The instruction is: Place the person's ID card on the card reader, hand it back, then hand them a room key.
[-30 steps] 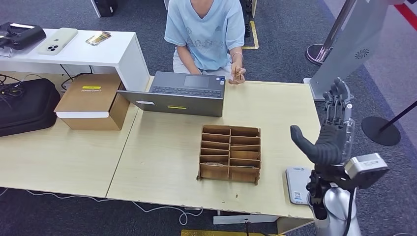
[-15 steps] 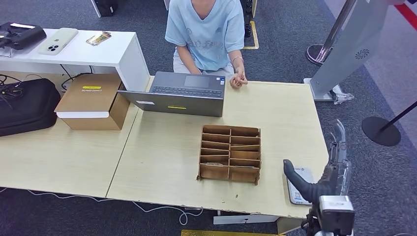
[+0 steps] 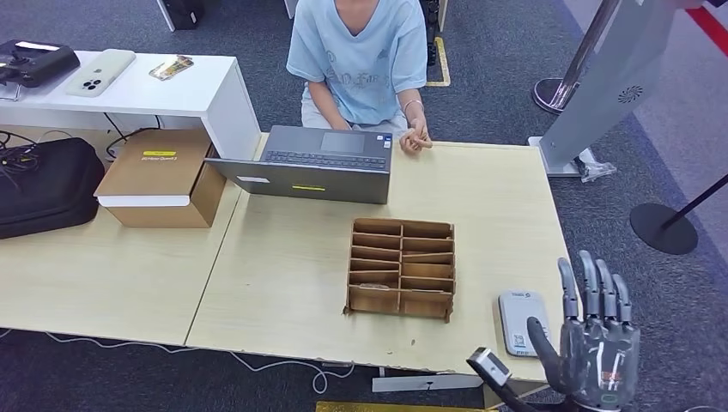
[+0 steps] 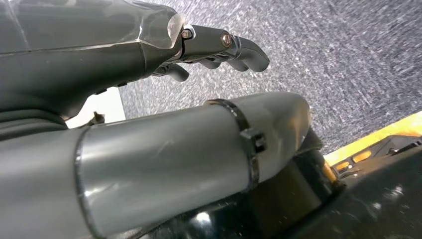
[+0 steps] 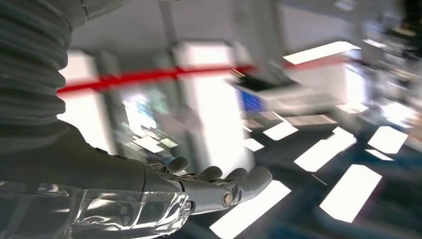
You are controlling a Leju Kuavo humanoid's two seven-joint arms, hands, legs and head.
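While one right hand (image 3: 594,360) spreads empty, one card reader (image 3: 522,321), one laptop (image 3: 310,164)

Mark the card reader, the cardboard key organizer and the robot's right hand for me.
card reader (image 3: 520,319): head view, middle of its pale top face.
cardboard organizer (image 3: 401,268): head view, central divider between compartments.
right hand (image 3: 597,348): head view, palm, fingers spread and empty.

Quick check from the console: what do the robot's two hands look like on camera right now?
The right hand is dark grey with silver-edged fingers and an orange palm mark. The left hand has a glossy clear-covered grey back, screw-jointed dark fingers and a thick silver-grey thumb.
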